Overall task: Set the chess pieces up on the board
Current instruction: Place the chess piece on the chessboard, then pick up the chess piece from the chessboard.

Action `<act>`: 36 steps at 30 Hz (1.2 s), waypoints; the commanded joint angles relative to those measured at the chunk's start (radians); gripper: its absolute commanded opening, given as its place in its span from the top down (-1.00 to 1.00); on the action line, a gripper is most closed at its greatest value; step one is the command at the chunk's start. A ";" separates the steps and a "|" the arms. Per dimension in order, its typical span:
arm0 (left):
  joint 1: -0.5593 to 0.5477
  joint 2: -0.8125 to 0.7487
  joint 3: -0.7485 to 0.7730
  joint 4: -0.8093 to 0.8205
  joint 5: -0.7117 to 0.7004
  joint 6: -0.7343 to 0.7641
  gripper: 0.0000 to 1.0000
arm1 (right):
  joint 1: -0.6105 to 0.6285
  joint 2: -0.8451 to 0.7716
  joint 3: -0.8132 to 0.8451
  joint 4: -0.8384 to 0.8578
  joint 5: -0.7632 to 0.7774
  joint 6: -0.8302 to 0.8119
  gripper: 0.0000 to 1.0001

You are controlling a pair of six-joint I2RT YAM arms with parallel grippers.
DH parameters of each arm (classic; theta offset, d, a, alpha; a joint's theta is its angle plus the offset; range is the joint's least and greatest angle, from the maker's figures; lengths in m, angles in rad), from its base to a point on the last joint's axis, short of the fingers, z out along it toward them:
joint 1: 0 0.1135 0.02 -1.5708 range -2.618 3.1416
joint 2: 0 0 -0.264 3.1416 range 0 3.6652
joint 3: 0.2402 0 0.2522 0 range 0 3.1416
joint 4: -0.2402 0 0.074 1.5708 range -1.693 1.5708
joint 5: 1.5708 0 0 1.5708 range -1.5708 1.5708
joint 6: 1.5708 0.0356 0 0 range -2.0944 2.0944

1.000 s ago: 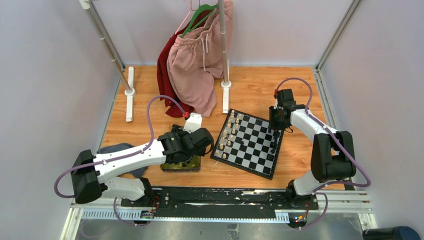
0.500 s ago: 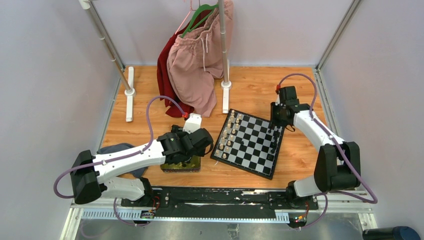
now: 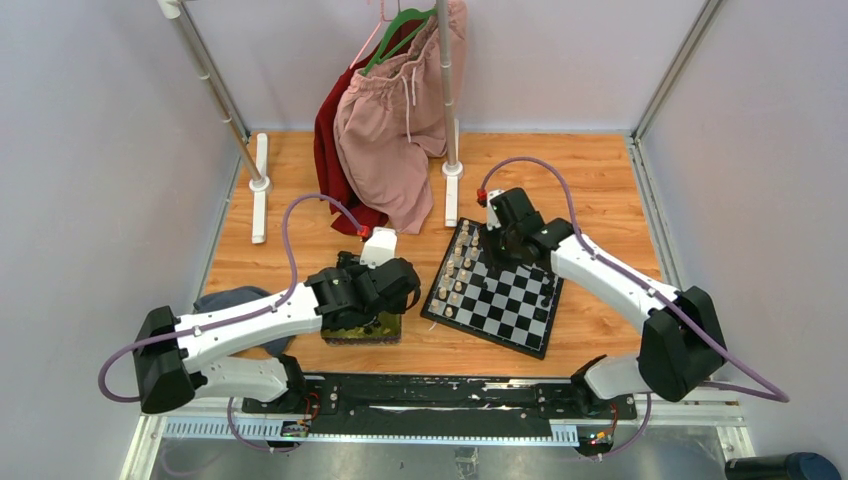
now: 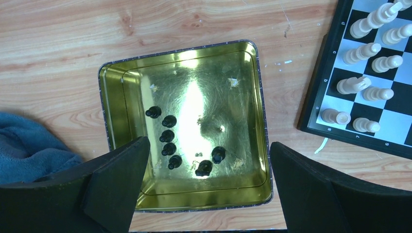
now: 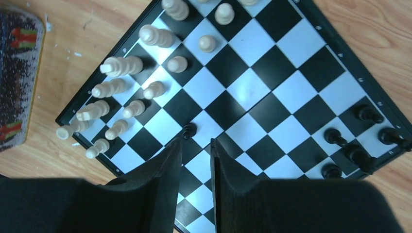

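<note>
Left claw point(image 3: 372, 312), seen from above, hangs over the yellow-green tray point(image 3: 388, 330) on the wooden surface point(image 3: 600, 190); the board point(image 3: 510, 310) lies at the tray's 3 o'clock, with the right claw point(image 3: 497, 248) over its 12 o'clock end. Left wrist view: left claw point(image 4: 208, 145) spread wide, seven black chess pieces point(image 4: 168, 149) lying in the tray point(image 4: 116, 97) toward 7 o'clock. Right wrist view: right claw point(image 5: 196, 143) narrowly parted over the board point(image 5: 272, 68), a black pawn point(image 5: 188, 131) standing just off its tips, cream pieces point(image 5: 121, 65) at 10 o'clock.
</note>
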 commanded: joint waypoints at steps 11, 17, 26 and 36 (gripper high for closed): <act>0.007 -0.069 -0.049 0.003 -0.007 -0.044 -1.00 | 0.119 0.075 -0.054 0.039 -0.036 -0.049 0.29; 0.007 -0.066 -0.052 0.003 -0.009 -0.045 -1.00 | 0.120 0.107 -0.073 0.060 -0.033 -0.049 0.29; 0.008 -0.049 -0.042 0.003 -0.014 -0.034 -1.00 | 0.120 0.136 -0.081 0.073 -0.016 -0.055 0.29; 0.007 -0.042 -0.043 0.004 -0.014 -0.028 -1.00 | 0.120 0.153 -0.087 0.079 0.002 -0.057 0.29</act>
